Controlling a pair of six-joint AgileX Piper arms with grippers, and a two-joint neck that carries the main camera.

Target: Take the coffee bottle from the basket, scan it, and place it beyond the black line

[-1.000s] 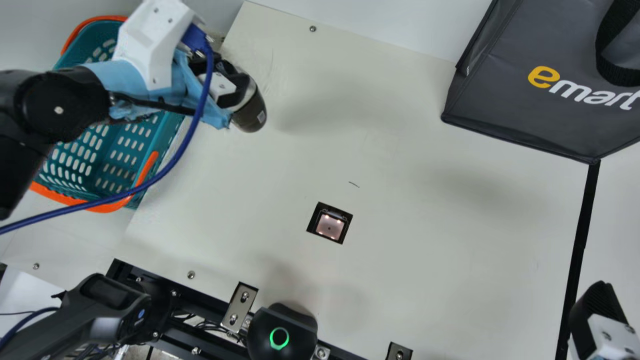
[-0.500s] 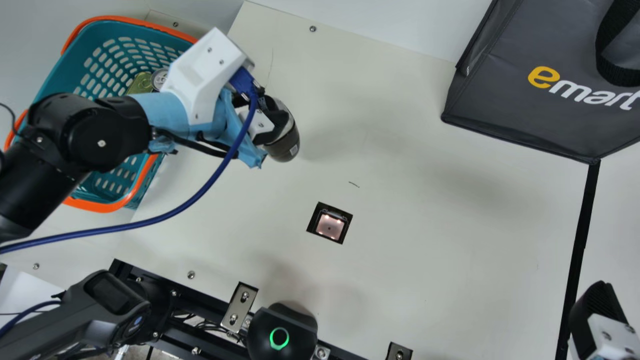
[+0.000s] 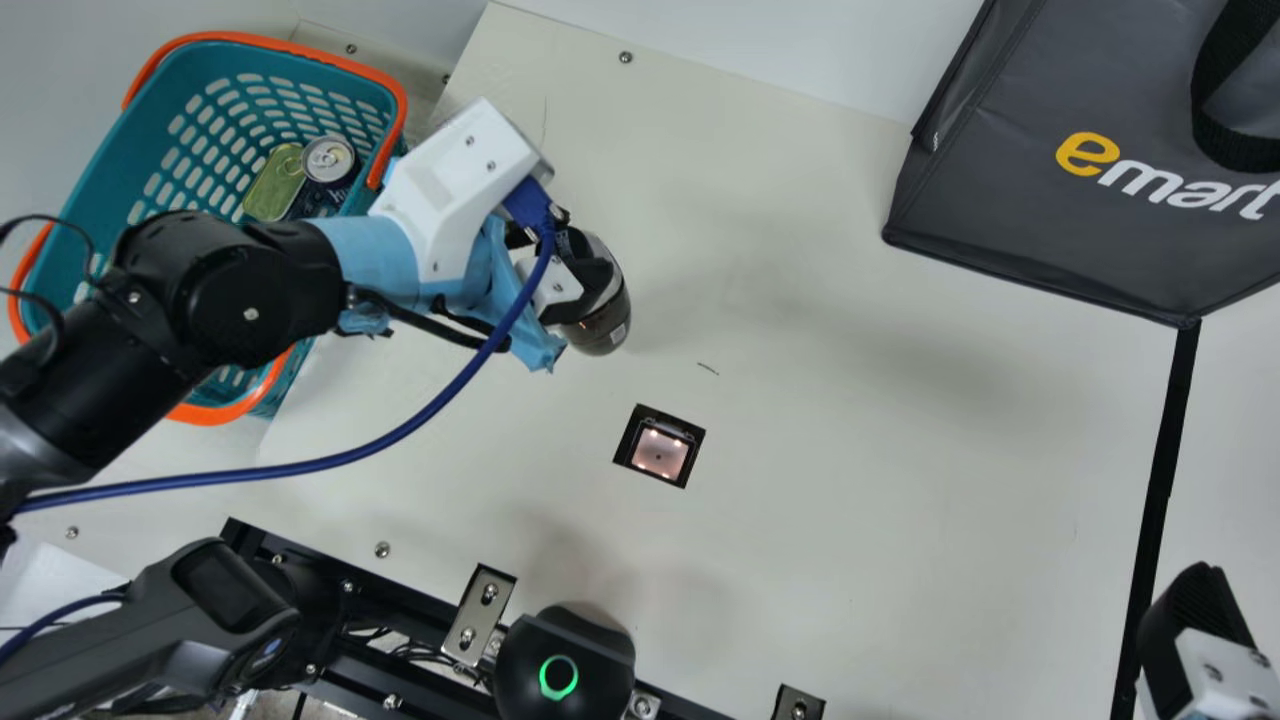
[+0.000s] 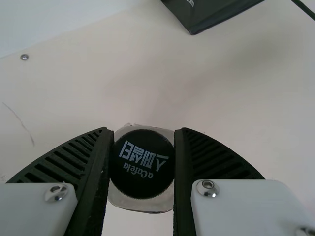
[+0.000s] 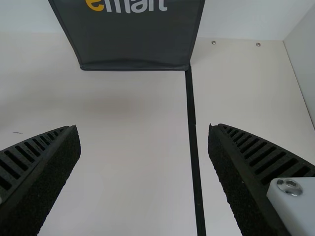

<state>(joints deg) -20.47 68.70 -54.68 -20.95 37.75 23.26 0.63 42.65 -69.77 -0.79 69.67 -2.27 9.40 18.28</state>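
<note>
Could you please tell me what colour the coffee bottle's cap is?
The cap is black with white lettering, best seen in the left wrist view.

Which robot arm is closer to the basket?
Left. The left arm is over the basket, while the right arm is across the table by the black line.

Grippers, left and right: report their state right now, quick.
Left gripper: closed on the black-capped coffee bottle.
Right gripper: open, nothing between its fingers.
</note>
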